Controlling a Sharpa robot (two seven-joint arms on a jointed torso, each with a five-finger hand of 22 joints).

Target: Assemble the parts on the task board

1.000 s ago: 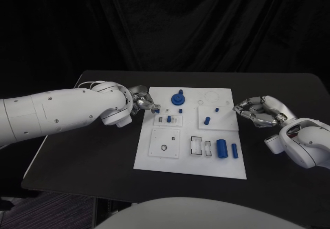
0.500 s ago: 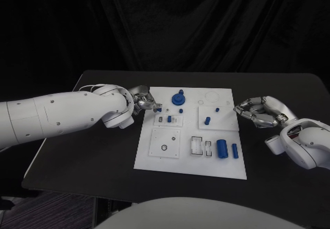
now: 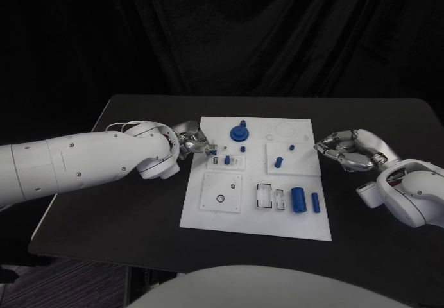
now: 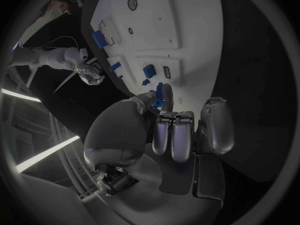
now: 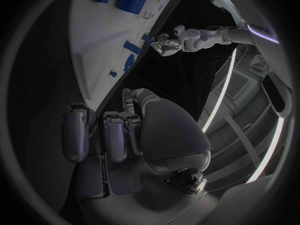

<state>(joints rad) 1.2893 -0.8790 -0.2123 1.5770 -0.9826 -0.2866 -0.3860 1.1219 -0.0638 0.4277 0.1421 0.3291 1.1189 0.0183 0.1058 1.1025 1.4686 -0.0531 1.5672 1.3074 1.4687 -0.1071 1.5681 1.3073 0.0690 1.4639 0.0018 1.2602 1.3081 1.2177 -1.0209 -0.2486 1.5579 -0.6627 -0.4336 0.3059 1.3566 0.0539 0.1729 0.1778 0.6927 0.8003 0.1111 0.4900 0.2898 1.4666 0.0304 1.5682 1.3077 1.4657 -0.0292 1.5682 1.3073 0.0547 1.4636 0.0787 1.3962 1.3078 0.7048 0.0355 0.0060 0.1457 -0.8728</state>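
Task board: the white task board (image 3: 242, 218) lies in the middle of the black table (image 3: 120, 199), its long side running away from the robot.
Held part: a small blue part (image 4: 159, 95) sits pinched in the fingertips of the left hand (image 3: 192, 142), over the board's left edge, just beside a small blue peg (image 3: 226, 159) that stands in the upper left block.
Round part: a blue gear-like disc (image 3: 240, 134) with a knob stands near the board's far edge.
Right block: a raised white square carries two small blue pegs (image 3: 278, 162), one nearer the far side, one nearer the robot.
Near row: a thick blue cylinder (image 3: 299, 199) and a thin blue rod (image 3: 315, 203) lie side by side on the board's near right part, next to two empty rectangular slots (image 3: 265, 196).
Left hand: thumb and fingers closed on the blue part; the other fingers curl beside it.
Right hand: the right hand (image 3: 348, 150) hovers just off the board's right edge, fingers curled in, holding nothing.
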